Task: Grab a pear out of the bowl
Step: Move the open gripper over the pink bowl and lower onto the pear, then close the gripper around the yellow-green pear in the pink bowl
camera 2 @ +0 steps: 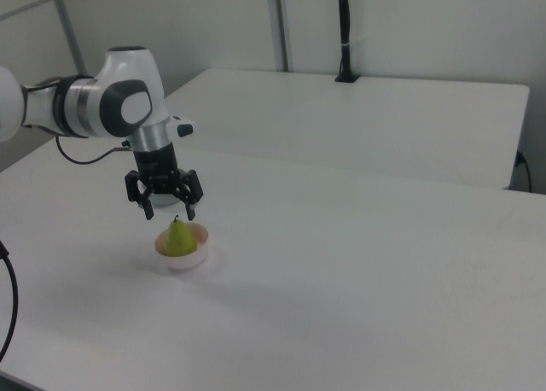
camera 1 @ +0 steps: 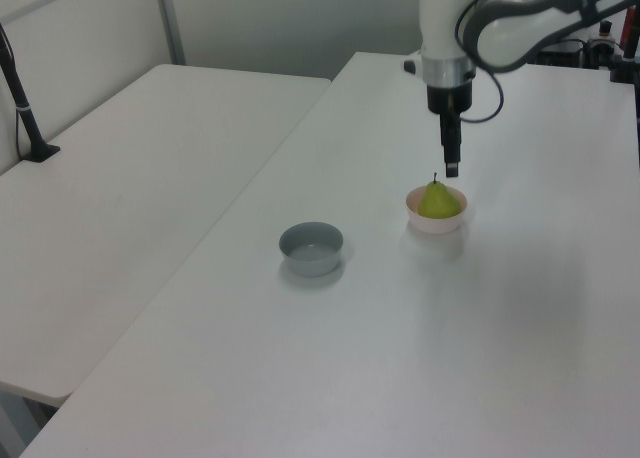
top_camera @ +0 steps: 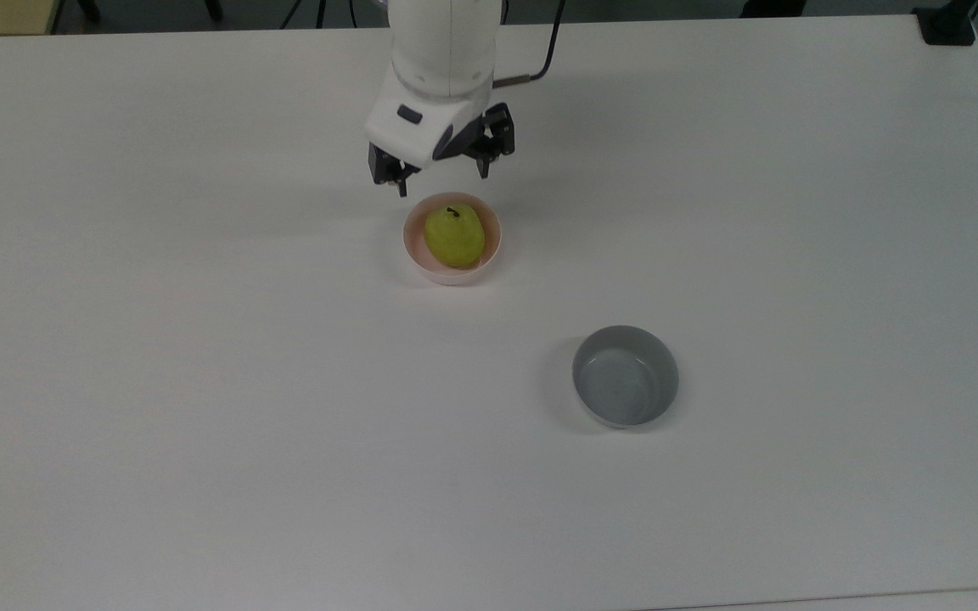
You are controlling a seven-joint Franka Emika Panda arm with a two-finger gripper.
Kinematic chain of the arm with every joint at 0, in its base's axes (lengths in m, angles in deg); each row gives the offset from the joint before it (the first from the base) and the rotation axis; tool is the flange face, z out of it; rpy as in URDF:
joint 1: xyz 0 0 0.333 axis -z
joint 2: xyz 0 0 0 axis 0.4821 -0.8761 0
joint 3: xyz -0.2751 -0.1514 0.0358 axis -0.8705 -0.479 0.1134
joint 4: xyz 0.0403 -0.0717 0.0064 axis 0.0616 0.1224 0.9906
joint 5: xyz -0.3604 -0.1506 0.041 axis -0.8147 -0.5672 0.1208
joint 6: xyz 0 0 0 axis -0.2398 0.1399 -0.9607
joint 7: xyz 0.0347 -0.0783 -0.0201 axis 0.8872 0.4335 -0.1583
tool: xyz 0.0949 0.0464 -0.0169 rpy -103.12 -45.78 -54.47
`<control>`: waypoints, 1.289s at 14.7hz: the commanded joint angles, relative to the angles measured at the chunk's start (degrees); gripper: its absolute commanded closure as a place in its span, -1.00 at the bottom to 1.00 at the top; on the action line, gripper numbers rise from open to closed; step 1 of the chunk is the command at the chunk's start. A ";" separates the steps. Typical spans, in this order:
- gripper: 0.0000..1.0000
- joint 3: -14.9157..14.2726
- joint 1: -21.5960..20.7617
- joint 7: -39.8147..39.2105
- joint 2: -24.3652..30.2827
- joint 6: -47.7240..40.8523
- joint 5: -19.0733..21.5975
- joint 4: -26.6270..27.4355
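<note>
A yellow-green pear (top_camera: 454,236) (camera 1: 437,200) (camera 2: 177,237) with a short dark stem sits upright in the small pale pink bowl (top_camera: 412,246) (camera 1: 432,224) (camera 2: 184,260) near the middle of the white table. My gripper (top_camera: 443,179) (camera 1: 451,166) (camera 2: 167,210) hangs open just above the bowl, on its far side in the top view, fingers pointing down and apart. Its two black fingers (top_camera: 401,182) stand wider than the pear. Nothing is held between them.
An empty grey bowl (top_camera: 625,375) (camera 1: 311,248) stands apart from the pink one, lower right in the top view. A second white table (camera 1: 120,198) (camera 2: 358,118) adjoins this one. A black clamp post (camera 1: 22,108) (camera 2: 344,32) stands on that table.
</note>
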 commanded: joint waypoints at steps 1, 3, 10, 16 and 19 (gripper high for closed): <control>-1.00 -0.36 -1.40 -1.09 -3.22 4.95 -0.65 1.27; -1.00 -0.36 -2.20 -0.91 -4.98 6.54 -0.73 1.27; -0.79 -0.36 -2.03 -0.82 -7.45 8.21 -1.96 1.27; -0.49 -0.44 -2.03 -0.82 -8.07 8.66 -2.14 1.18; -0.19 -0.36 -2.11 -0.82 -7.98 8.66 -2.14 1.09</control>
